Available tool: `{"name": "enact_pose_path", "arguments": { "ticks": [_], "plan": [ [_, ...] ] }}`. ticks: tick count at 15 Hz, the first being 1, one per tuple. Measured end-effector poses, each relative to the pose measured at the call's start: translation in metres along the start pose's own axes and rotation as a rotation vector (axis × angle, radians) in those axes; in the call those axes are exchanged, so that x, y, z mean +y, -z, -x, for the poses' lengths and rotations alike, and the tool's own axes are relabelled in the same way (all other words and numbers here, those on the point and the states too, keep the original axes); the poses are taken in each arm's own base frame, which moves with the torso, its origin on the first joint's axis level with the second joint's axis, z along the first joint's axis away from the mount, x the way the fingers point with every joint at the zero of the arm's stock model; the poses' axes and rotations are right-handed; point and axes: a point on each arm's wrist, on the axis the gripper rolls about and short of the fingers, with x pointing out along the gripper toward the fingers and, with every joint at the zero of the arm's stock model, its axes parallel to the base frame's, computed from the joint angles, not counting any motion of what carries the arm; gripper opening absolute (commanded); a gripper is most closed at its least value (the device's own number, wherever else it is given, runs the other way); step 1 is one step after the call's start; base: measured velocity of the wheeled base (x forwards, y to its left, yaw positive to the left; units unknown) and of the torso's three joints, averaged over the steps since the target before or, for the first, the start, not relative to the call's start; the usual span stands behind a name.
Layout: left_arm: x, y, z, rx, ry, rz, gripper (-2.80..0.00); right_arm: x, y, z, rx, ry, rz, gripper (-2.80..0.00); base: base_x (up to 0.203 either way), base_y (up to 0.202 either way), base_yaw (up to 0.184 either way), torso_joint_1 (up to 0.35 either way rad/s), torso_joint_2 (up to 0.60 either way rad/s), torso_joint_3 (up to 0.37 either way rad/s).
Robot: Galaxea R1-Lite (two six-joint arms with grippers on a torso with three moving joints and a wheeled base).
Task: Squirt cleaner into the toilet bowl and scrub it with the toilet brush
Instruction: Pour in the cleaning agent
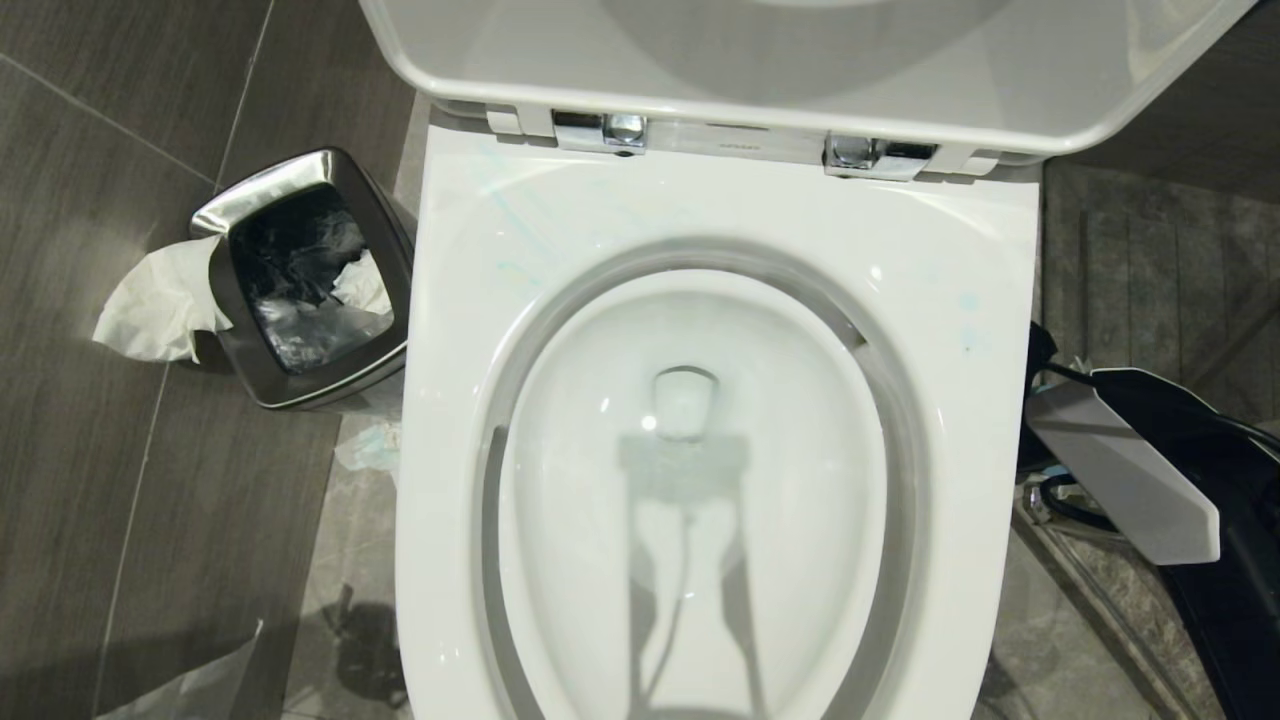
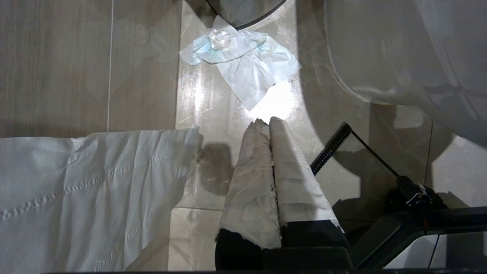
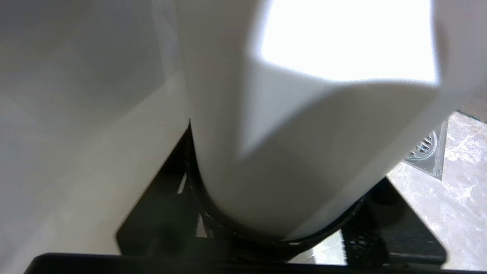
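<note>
Only the right wrist view shows a floor drain point(image 3: 424, 146) beside the white object point(image 3: 285, 152).

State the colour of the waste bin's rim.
Shiny silver steel on the waste bin, best in the head view.

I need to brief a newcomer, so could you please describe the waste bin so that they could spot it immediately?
Start at the white toilet bowl with its lid raised. On the grey tiled floor to the robot's left of it stands the waste bin. It is the only shiny steel thing there: small, square and open-topped, with a dark liner inside and white tissue hanging over its outer edge.
</note>
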Motion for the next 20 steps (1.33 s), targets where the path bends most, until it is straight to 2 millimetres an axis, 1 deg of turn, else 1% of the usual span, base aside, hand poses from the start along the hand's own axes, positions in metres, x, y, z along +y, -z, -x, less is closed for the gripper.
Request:
{"name": "enact_pose_path", "arguments": {
  "ticks": [5,8,12,16,20],
  "plan": [
    [0.000,0.000,0.000,0.000,-0.001,0.000,-2.80,-0.002,-0.001,0.000,-0.002,0.006,0.000,-2.80,0.000,0.000,0.000,0.000,0.00,0.000],
    [0.000,0.000,0.000,0.000,0.000,0.000,-2.80,-0.009,-0.008,-0.002,-0.009,0.017,0.004,-2.80,0.000,0.000,0.000,0.000,0.00,0.000],
    [0.000,0.000,0.000,0.000,0.000,0.000,-2.80,-0.019,-0.029,-0.009,-0.052,0.033,0.009,-2.80,0.000,0.000,0.000,-0.001,-0.01,0.000],
    [0.000,0.000,0.000,0.000,0.000,0.000,-2.80,-0.036,-0.056,-0.014,-0.099,0.073,0.004,-2.80,0.000,0.000,0.000,0.000,0.00,0.000],
    [0.000,0.000,0.000,0.000,0.000,0.000,-2.80,-0.054,-0.078,-0.009,-0.099,0.097,0.015,-2.80,0.000,0.000,0.000,0.000,0.00,0.000]
  ]
}}
